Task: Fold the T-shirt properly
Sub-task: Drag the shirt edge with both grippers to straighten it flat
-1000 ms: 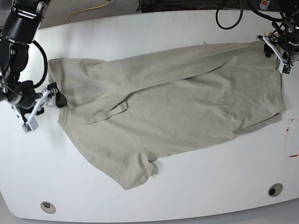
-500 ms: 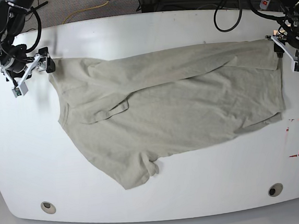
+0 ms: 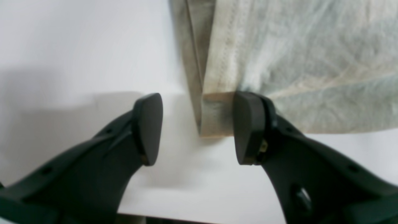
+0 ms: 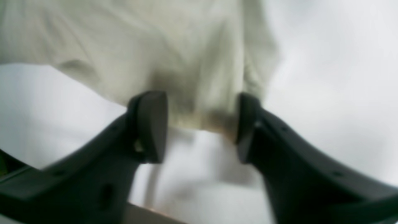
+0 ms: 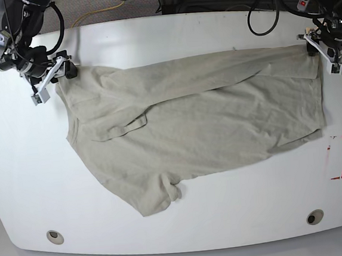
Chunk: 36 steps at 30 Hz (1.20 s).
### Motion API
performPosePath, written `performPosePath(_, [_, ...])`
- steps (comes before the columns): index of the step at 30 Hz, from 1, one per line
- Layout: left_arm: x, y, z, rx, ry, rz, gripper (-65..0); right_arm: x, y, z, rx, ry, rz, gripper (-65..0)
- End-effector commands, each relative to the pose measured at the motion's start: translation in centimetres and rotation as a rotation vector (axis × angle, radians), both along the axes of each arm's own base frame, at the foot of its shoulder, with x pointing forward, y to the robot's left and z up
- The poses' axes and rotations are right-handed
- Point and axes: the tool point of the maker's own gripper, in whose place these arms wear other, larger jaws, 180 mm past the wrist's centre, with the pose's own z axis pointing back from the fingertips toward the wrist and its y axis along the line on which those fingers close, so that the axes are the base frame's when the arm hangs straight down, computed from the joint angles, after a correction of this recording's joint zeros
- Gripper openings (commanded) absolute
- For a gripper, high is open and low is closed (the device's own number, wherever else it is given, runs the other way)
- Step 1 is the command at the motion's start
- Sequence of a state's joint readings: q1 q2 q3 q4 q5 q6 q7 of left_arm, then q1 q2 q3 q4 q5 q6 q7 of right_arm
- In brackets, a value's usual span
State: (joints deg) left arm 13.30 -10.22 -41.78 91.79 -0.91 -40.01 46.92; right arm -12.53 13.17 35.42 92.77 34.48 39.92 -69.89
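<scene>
A: T-shirt (image 5: 200,119) first. Where?

B: Flat on the white table (image 5: 185,222), spread across the middle, long axis left to right in the base view. Khaki-beige, wrinkled. One layer is folded over along the far edge; a sleeve pokes toward the near edge.

A: Left gripper (image 5: 324,47)?

B: At the far right corner of the shirt in the base view. In its wrist view the left gripper (image 3: 199,127) has its jaws apart, with a folded hem corner of the T-shirt (image 3: 279,56) between them. Cloth touches one finger (image 3: 245,127); the other stands clear over bare table. Not pinching.

A: Right gripper (image 5: 49,75)?

B: At the shirt's far left corner in the base view. Wrist view is blurred: right gripper (image 4: 202,127), jaws apart, edge of the T-shirt (image 4: 155,46) hanging into the gap. Cloth seems to meet both fingers (image 4: 248,124). Can't tell about a grip; no clamp visible.

A: Anything else?

B: Red-marked rectangle (image 5: 339,157) on the table just beside the shirt's right edge. Two round holes near the front edge, cables behind the table.
</scene>
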Motion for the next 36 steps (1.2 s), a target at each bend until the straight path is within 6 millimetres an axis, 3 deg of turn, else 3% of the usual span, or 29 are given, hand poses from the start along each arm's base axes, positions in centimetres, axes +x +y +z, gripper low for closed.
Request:
performPosePath(1, [0.1, 0.5, 0.4, 0.021, 0.003, -0.004, -31.8, 0.6, -0.6, 0.2, 0.006, -0.024, -0.003, -46.9])
performPosePath(5, [0.1, 0.8, 0.5, 0.027, 0.005, -0.005, -32.6, 0.1, -1.3, -0.5, 0.007, 0.004, -0.013, -54.2])
performPosePath(11, [-0.2, 1.0, 0.5, 0.030, 0.010, 0.000, -45.4, -0.9, -2.8, 0.7, -0.057, 0.001, 0.013, -65.0])
performPosePath(17, [-1.8, 1.9, 0.5, 0.058, 0.047, -0.011, -51.0, -2.3, -2.9, 2.0, -0.122, -0.003, 0.057, -65.0])
performPosePath(26, [-3.8, 1.9, -0.3, 0.059, 0.096, -0.012, -50.4, -4.3, -2.7, 1.7, -0.138, 0.055, 0.081, -65.0])
performPosePath(30, [-3.6, 1.8, 1.3, 0.101, 0.073, -0.035, -49.4, -4.3, -2.6, 1.9, -0.144, 0.054, 0.085, -64.8])
performPosePath(32, [-3.0, 1.6, 2.6, 0.131, 0.044, -0.053, -44.9, -3.8, -2.6, 2.7, -0.167, 0.027, 0.099, -58.7])
performPosePath(36, [-2.1, 1.2, 4.9, 0.185, -0.002, -0.083, -34.7, -3.0, -1.9, 4.7, -0.206, -0.036, 0.136, -33.3])
